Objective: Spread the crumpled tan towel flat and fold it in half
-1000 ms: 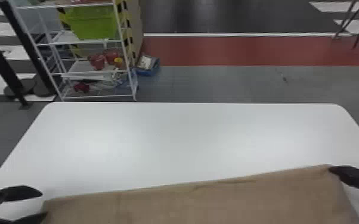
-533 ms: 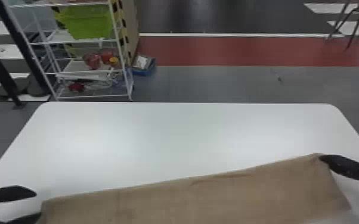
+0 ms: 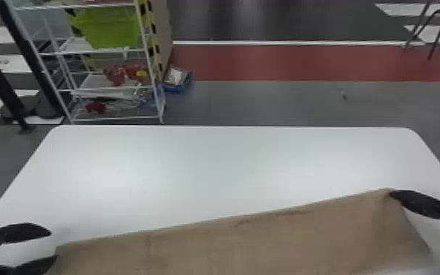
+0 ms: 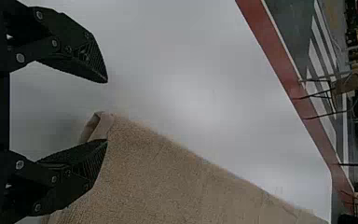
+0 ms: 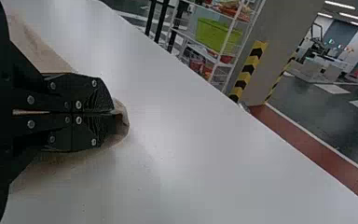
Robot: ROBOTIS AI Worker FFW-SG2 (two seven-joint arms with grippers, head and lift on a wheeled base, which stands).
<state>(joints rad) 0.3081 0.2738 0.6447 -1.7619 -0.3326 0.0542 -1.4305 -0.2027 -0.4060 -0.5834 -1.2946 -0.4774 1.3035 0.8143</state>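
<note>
Tan towel (image 3: pixel 230 241) stretched across the near side of the table (image 3: pixel 212 164).
At the towel's loose left corner, where a hold is best taken, the left end effector (image 3: pixel 54 245) is spread open; light, limp fabric is expected, easily creased by slack; the far right corner is pinched by the right end effector (image 3: pixel 394 194), drawn farther forward than in the earlier frames.

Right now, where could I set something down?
Bare white table lies between its far edge and the towel, deepest toward the left. The near side is crowded: the towel stretches across it, with open left fingers by one corner and right fingers gripping another.
</note>
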